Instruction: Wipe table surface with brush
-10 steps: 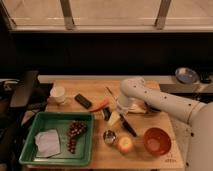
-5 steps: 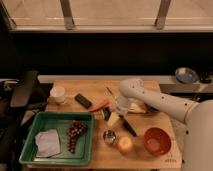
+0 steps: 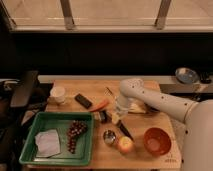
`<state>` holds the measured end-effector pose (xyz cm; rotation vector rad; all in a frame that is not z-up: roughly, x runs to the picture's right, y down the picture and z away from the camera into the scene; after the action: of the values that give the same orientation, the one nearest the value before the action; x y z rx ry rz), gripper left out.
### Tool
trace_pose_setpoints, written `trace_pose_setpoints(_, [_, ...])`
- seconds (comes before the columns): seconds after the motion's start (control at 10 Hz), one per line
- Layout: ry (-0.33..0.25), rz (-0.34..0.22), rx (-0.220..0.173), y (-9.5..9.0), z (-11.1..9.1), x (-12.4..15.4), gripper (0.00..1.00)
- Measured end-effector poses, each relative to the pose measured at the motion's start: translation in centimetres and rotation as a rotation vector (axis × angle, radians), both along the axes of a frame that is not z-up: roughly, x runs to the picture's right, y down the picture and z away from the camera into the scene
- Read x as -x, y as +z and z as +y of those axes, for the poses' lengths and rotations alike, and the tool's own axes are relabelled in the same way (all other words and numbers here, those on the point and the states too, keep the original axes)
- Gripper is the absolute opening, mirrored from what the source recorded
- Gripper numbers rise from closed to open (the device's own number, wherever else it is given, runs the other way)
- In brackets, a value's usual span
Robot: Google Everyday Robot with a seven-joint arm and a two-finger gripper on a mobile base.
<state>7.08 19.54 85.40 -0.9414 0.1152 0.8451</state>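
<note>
Tan wooden bench [image 3: 107, 159] carries the brush [image 3: 103, 116] near its middle, between an orange carrot [image 3: 100, 105] and a small metal cup [image 3: 109, 136]. The gripper [image 3: 118, 117] is lowered just right of the brush; whether it grips anything cannot be told.

On the table surface [image 3: 102, 157], the tray [image 3: 30, 150] fills the front-left corner. In the tray, grapes [image 3: 75, 134] lie in the right half and a cloth [image 3: 48, 143] in the left. Behind the tray, near the rear-left corner, stands a paper cup [image 3: 58, 94]. To its right lies a flat block [image 3: 83, 101], then a carrot [image 3: 100, 105]. The brush [image 3: 104, 116] sits near the middle, just in front of the carrot, and the gripper [image 3: 117, 117] is just to its right. Along the front edge, left to right, stand a metal cup [image 3: 109, 136], an apple [image 3: 125, 145] and a bowl [image 3: 156, 141]. A long utensil [image 3: 124, 130] lies between the gripper and the apple.
</note>
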Motion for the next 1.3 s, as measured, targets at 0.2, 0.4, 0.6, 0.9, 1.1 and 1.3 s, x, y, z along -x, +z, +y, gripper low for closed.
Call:
trace_pose_setpoints(0.2, [0.002,0.003,0.002,0.3,0.4,0.1,0.00])
trace_pose_setpoints(0.4, [0.001,0.004,0.005,0.2,0.3,0.0,0.00])
trace_pose_setpoints(0.6, [0.006,0.023,0.002,-0.1,0.5,-0.5,0.00])
trace_pose_setpoints(0.9, [0.046,0.124,-0.021,-1.1,0.0,-4.8,0.00])
trace_pose_setpoints(1.1, [0.062,0.181,-0.021,-1.2,-0.2,-7.5,0.00])
trace_pose_setpoints(1.3, [0.054,0.214,-0.026,-0.9,-0.9,-8.7,0.00])
